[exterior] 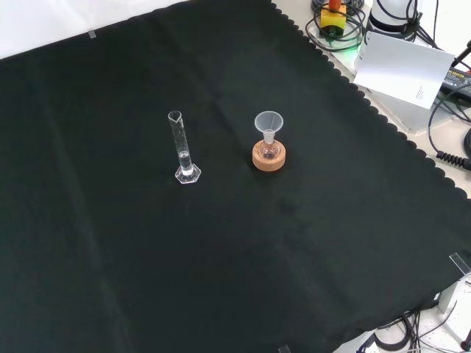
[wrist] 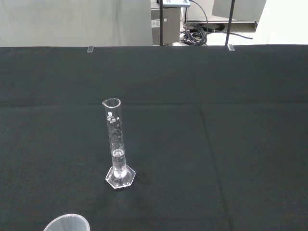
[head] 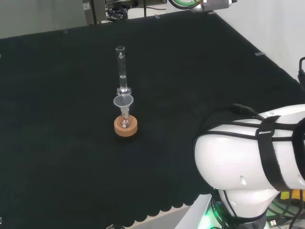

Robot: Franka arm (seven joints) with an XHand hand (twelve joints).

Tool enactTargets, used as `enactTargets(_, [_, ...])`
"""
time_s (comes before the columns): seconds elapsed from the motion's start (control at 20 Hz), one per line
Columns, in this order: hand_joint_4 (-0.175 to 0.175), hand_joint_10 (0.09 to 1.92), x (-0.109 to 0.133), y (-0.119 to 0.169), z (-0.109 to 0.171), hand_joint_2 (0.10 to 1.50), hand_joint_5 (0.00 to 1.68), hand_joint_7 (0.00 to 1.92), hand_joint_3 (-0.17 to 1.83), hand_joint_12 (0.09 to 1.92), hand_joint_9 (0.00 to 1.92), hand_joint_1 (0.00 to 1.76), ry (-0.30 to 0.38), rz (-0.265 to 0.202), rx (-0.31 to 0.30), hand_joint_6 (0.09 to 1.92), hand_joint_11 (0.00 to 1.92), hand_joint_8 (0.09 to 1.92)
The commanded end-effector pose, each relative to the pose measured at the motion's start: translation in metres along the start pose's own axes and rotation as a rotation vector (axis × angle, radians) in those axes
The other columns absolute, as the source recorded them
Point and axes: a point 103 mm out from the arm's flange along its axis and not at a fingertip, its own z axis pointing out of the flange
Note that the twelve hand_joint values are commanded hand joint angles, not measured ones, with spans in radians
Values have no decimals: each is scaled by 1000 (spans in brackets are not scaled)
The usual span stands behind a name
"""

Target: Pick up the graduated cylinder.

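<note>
While you check the bench, read each line below against the named view

Graduated cylinder [exterior: 183,151]: stands upright on its hexagonal foot on the black cloth [exterior: 235,257], near the middle of the bench in your front view; nothing touches it

Cylinder contents: a little clear liquid sits low in the tube, as you can see in the wrist view [wrist: 118,155]; printed graduations run up the tube

Cylinder spout: the pouring lip is at the top rim, and the tube is clear glass or plastic

Funnel [exterior: 268,122]: clear, seated mouth-up in the neck of a small flask [exterior: 268,149]; its rim also shows at the edge of the wrist view [wrist: 67,223]

Flask: small, round and clear, resting in a cork ring [exterior: 268,158] that serves as its stand

Spacing, front view: you see the cylinder to the left of the flask and stand, apart from them with bare cloth between

Spacing, head view: you see the cylinder [head: 122,71] directly behind the funnel [head: 124,101] and the cork ring [head: 126,126], so the pieces line up one behind the other

Arm: its white links [head: 252,152] stand at the lower right of the head view, well apart from the glassware

Hand: you cannot tell its state from these views

Task status: the cylinder is on the cloth and not yet lifted
</note>
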Motion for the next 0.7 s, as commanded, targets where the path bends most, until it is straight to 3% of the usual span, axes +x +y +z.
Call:
enactTargets(0.05, [-25, 87, 0, 0, -1, 1309, 211, 9, -16, 1354, 508, 203, -6, 1, -8, 87, 155, 533])
enactTargets(0.2, [-14, 87, -2, 0, 0, 1381, 213, 0, 18, 1350, 491, 78, 0, 2, -8, 87, 150, 495])
enactTargets(0.7, [-14, 87, -9, 18, 14, 1388, 221, 2, 21, 1351, 491, 71, -5, 48, 20, 87, 149, 491])
